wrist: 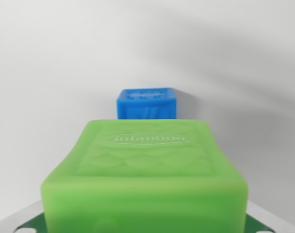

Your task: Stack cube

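**Green cube filled the wrist view, blue cube beyond it**

A green cube took up the lower half of the wrist view, very close to the camera and soft in focus at its near edge. Its upper face carried an oval with the raised word "infantino" and a faint scale-like relief below it. Behind it, farther from the camera and partly hidden by the green cube's far edge, stood a smaller-looking blue cube with embossed marks on its top face. It rested on a plain white worktop, which ran unbroken to the view's edges, so no corner or rim could be placed. A soft shadow fell on the white to the wrist view's right of the blue cube. Green plates with pale holes showed at both bottom corners. The jaws were closed on the green cube.
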`<state>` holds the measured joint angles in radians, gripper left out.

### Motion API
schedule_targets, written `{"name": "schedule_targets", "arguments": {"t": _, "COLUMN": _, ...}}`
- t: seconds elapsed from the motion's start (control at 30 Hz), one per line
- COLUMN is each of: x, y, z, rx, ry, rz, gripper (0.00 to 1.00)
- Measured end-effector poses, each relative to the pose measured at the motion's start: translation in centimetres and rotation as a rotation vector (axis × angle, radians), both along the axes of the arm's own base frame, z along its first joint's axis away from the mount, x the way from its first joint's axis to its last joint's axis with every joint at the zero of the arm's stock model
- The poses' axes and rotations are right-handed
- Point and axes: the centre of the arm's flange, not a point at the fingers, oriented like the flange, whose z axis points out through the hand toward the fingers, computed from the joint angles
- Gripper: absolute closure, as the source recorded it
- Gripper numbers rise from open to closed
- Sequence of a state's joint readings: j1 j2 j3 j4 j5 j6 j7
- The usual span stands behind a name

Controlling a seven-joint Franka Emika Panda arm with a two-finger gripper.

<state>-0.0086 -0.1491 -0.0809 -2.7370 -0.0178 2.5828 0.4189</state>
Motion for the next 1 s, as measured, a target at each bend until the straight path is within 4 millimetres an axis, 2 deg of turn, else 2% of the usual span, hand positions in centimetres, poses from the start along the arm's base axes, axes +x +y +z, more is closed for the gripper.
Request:
{"name": "schedule_targets", "arguments": {"t": 0.2, "x": -0.6, "y": -0.3, "z": -0.2, "rx": 0.0, "ry": -0.006, "rz": 0.017, "gripper": 1.0}}
{"name": "schedule_targets", "arguments": {"t": 0.43, "x": -0.6, "y": -0.3, "z": -3.1, "rx": -0.004, "ry": 0.005, "rz": 0.022, "gripper": 1.0}}
{"name": "schedule_targets", "arguments": {"t": 1.0, "x": -0.7, "y": -0.4, "z": -7.2, "rx": -0.004, "ry": 0.001, "rz": 0.02, "gripper": 1.0}}
